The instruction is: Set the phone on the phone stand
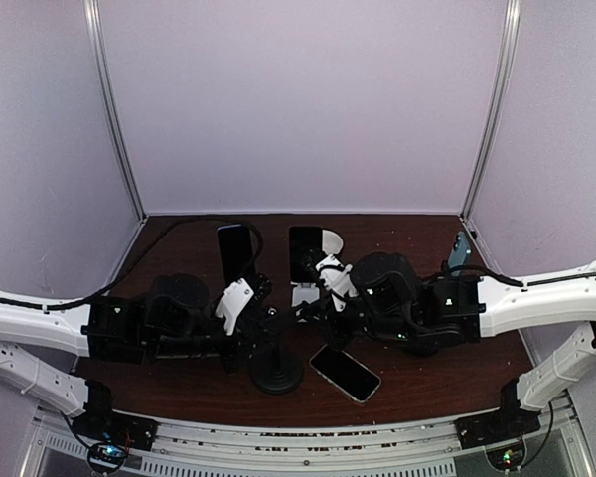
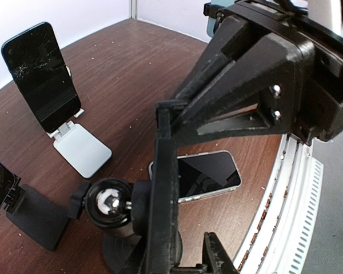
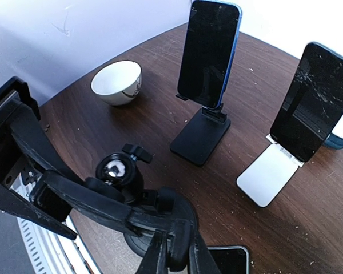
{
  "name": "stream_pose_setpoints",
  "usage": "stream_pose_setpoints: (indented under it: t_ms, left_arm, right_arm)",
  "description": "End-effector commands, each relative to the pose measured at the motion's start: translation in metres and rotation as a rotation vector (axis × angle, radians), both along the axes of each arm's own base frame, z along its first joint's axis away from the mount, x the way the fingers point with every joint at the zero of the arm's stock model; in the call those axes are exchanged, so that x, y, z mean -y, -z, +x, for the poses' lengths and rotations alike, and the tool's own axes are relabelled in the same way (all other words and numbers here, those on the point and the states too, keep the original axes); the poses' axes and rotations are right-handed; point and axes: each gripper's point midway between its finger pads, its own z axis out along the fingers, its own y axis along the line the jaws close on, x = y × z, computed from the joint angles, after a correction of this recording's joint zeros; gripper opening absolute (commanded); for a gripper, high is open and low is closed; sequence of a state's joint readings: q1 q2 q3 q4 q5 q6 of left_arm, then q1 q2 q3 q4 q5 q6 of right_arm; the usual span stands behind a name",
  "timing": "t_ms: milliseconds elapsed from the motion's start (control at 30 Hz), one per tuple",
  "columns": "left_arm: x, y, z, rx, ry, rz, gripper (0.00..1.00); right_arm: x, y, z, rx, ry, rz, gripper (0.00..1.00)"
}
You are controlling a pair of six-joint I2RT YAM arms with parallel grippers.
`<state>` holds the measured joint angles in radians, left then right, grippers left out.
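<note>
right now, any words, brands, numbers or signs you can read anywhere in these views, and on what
No text can be read in any view.
Screens dark and blank, no logo showing: the blue-edged phone, the cracked phone, the flat phone.
The white bowl has a small dark mark near its rim, too blurred to read.

Black stand [image 1: 277, 376], white bowl [image 3: 117, 83], seemingly silver-edged phone [image 2: 208, 174].

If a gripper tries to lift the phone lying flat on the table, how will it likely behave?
The phone looks rigid, so it should not bend. Its glossy glass face probably slips easily. Lying flat on the table, its thin edges likely offer little grip.
</note>
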<state>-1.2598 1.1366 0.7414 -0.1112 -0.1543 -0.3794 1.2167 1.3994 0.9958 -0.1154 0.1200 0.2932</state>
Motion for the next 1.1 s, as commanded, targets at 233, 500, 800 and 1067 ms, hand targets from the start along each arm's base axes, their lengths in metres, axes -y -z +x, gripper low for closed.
stream_pose_setpoints:
  t_ms: [233, 500, 800, 1067]
  left_arm:
    - [-0.018, 0.040, 0.006, -0.001, 0.002, 0.189, 0.00]
    - [-0.021, 0.038, 0.009, 0.016, -0.011, 0.210, 0.11]
    - [-0.013, 0.008, 0.015, 0.094, -0.003, 0.147, 0.51]
    - [-0.015, -0.012, 0.014, 0.133, 0.008, 0.101, 0.63]
  right_arm:
    - [-0.005, -0.026, -0.030, 0.071, -0.157, 0.006, 0.64]
    - [0.060, -0.007, -0.023, 0.027, -0.051, -0.111, 1.00]
    - [0.115, 0.129, -0.011, -0.283, 0.138, -0.683, 1.00]
    - [0.109, 0.178, -0.042, -0.453, 0.009, -0.753, 1.00]
